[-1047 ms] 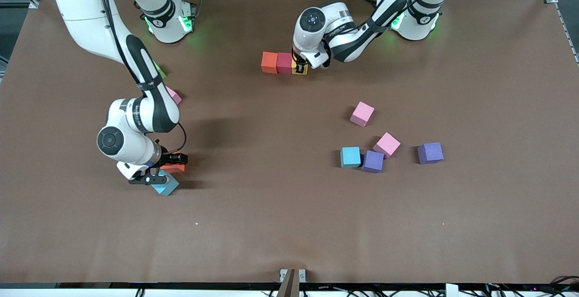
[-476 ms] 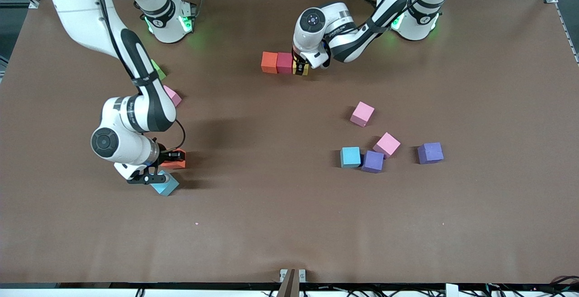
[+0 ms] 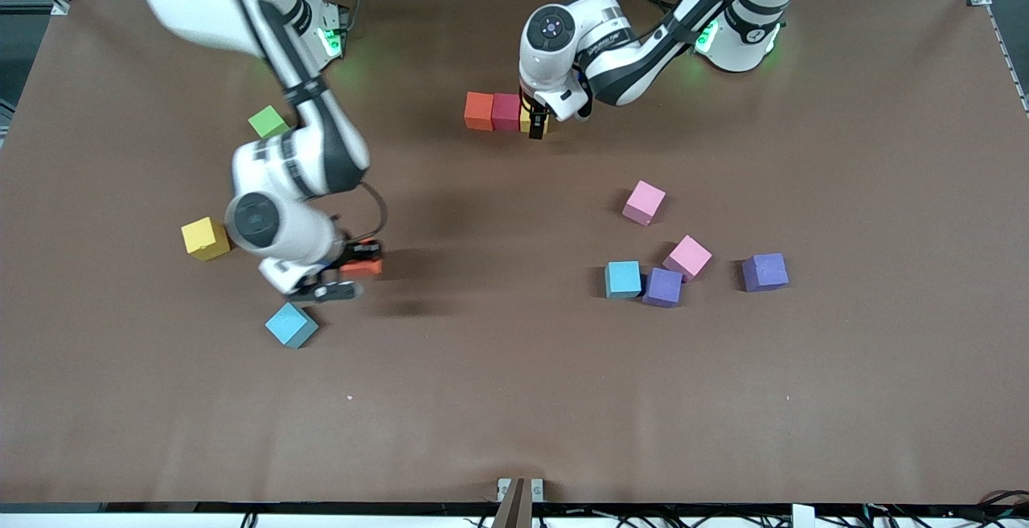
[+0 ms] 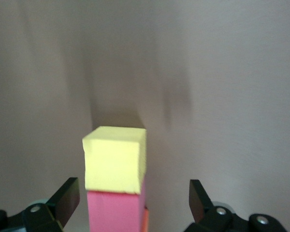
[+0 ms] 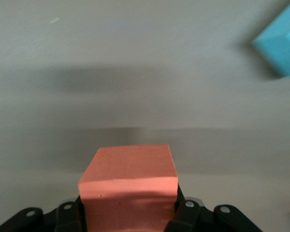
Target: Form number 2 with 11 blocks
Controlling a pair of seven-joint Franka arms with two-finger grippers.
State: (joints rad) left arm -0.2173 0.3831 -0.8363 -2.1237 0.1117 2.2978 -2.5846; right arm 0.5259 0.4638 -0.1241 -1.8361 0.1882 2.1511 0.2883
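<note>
A short row of three blocks (image 3: 505, 112), orange, red, yellow, lies near the table's (image 3: 514, 399) edge at the robots' bases, its long axis along that edge. The left gripper (image 3: 537, 120) stands wide open over its yellow end. The right gripper (image 3: 347, 277) is clamped on an orange block (image 3: 361, 268), above the table near a blue block (image 3: 291, 325).

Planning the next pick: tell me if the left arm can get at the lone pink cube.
Probably yes. The left claw stands open over the yellow cube, holding nothing, and bare table lies between it and the pink cube.
</note>
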